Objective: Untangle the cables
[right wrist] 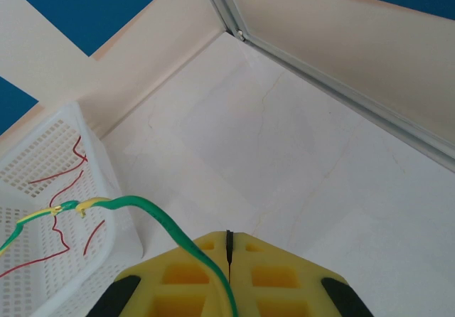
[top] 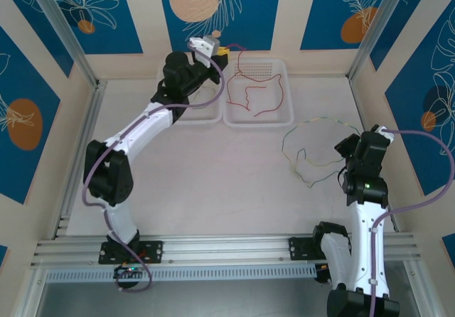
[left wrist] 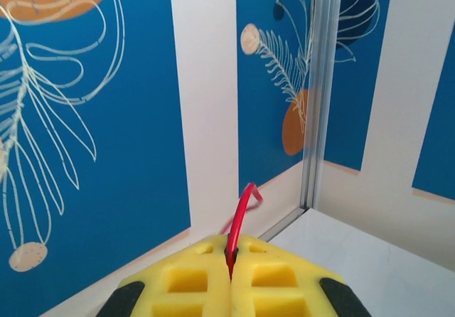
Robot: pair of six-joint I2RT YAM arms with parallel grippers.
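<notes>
Left end effector (left wrist: 229,251) pinches red cable (left wrist: 242,210); right end effector (right wrist: 229,244) holds yellow-green cable (right wrist: 161,215), contact cut off.

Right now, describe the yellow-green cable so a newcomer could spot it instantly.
From the right-hand white perforated tray at the far edge of the table, come toward the right arm. There a thin yellow-green cable sprawls in a wide loop over the table, up to the right tool. The red cable sits in the tray and the left tool; this one is green-yellow, outside the trays.
</notes>
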